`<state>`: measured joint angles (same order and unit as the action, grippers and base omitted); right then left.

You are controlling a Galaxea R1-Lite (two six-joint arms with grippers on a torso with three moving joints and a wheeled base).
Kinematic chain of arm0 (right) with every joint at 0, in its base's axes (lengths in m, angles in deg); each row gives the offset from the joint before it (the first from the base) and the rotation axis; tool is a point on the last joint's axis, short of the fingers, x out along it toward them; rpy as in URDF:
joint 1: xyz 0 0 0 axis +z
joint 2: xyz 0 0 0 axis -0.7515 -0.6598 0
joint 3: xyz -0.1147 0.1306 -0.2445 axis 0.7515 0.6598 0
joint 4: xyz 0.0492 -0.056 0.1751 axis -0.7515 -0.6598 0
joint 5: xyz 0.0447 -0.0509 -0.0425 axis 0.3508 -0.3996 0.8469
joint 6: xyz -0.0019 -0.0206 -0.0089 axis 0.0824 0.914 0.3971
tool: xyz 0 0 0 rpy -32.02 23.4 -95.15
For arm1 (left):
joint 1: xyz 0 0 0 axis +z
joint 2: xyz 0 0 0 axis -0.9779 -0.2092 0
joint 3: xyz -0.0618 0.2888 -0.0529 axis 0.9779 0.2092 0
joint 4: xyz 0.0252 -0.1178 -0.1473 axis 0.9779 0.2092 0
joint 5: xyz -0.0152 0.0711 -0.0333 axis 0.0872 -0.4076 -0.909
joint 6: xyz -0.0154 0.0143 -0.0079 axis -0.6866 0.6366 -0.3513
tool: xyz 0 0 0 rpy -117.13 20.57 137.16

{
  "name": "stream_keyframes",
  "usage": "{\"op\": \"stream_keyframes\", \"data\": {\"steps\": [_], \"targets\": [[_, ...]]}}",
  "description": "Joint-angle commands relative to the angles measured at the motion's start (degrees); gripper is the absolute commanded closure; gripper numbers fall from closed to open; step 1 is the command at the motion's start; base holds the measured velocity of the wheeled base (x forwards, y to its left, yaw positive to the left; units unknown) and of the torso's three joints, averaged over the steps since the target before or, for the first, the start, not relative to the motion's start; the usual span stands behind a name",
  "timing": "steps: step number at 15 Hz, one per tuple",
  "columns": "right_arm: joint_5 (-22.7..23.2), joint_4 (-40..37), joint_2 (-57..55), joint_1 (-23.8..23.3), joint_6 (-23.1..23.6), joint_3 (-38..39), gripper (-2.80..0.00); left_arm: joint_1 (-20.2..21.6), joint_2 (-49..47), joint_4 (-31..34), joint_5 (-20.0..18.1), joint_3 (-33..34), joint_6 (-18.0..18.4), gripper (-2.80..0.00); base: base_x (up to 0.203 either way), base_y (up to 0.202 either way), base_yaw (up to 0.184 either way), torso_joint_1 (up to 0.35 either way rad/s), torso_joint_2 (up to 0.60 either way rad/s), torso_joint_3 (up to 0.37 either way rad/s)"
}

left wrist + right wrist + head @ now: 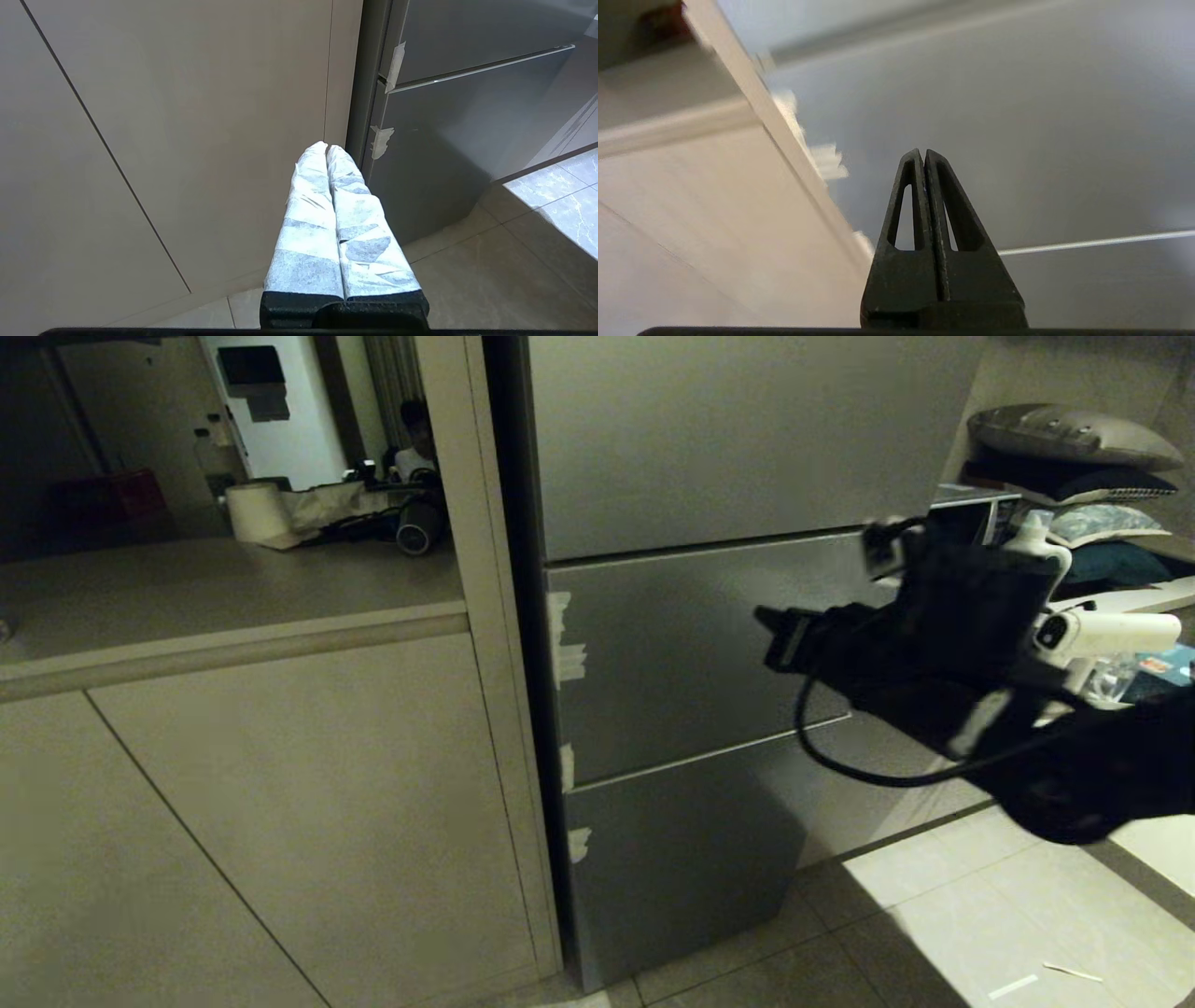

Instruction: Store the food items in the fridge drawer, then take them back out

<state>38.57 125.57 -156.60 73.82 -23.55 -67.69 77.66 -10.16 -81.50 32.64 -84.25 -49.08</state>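
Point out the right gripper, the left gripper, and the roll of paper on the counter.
right gripper (923,151), right wrist view, at the tips of its shut black fingers.
left gripper (326,145), left wrist view, at the tips of its shut, paper-wrapped fingers.
paper roll (257,511), head view, on its side wall.

Head camera overlooks fridge panels (691,653); both wrist cameras face same panels, nearer.

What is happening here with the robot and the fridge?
The right gripper, shut and empty, is raised in front of the grey fridge door panels, which are all closed. The left gripper, fingers wrapped in white tape and shut, hangs low by the beige cabinet. No food or drawer is visible.
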Motion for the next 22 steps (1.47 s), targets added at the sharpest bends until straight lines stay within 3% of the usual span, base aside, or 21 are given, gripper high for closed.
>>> {"op": "stream_keyframes", "data": {"steps": [1,3,5,8,11,12,15,18,22], "targets": [[-5.7,-4.8,26.4,-0.6,2.3,9.9,0.0,0.0,-0.1,0.0,0.0,0.0,0.0,0.0,0.0,0.0,0.0,0.0,0.0,0.0],[-12.2,-11.2,41.7,-2.9,5.1,16.8,0.0,0.0,-0.1,0.0,0.0,0.0,0.0,0.0,0.0,0.0,0.0,0.0,0.0,0.0],[-12.2,-18.2,57.5,-9.8,8.7,25.9,0.0,0.0,-0.1,0.0,0.0,0.0,0.0,0.0,0.0,0.0,0.0,0.0,0.0,0.0],[-2.0,-28.5,77.4,-22.3,12.7,42.7,0.0,0.0,-0.1,0.0,0.0,0.0,0.0,0.0,0.0,0.0,0.0,0.0,0.0,0.0],[5.0,-33.4,85.7,-27.9,15.7,57.6,0.0,0.0,-0.1,0.0,0.0,0.0,0.0,0.0,0.0,0.0,0.0,0.0,0.0,0.0],[6.0,-35.3,86.3,-28.7,16.7,58.6,0.0,0.0,-0.1,0.0,0.0,0.0,0.0,0.0,0.0,0.0,0.0,0.0,0.0,0.0],[4.5,-44.2,92.0,-25.3,21.2,58.4,0.0,0.0,-0.1,0.0,0.0,0.0,0.0,0.0,0.0,0.0,0.0,0.0,0.0,0.0],[4.3,-45.0,101.7,-25.1,22.0,58.5,0.0,0.0,-0.1,0.0,0.0,0.0,0.0,0.0,0.0,0.0,0.0,0.0,0.0,0.0],[4.2,-45.4,102.1,-25.0,22.0,58.5,0.0,0.0,-0.1,0.0,0.0,0.0,0.0,0.0,0.0,0.0,0.0,0.0,0.0,0.0]]}}
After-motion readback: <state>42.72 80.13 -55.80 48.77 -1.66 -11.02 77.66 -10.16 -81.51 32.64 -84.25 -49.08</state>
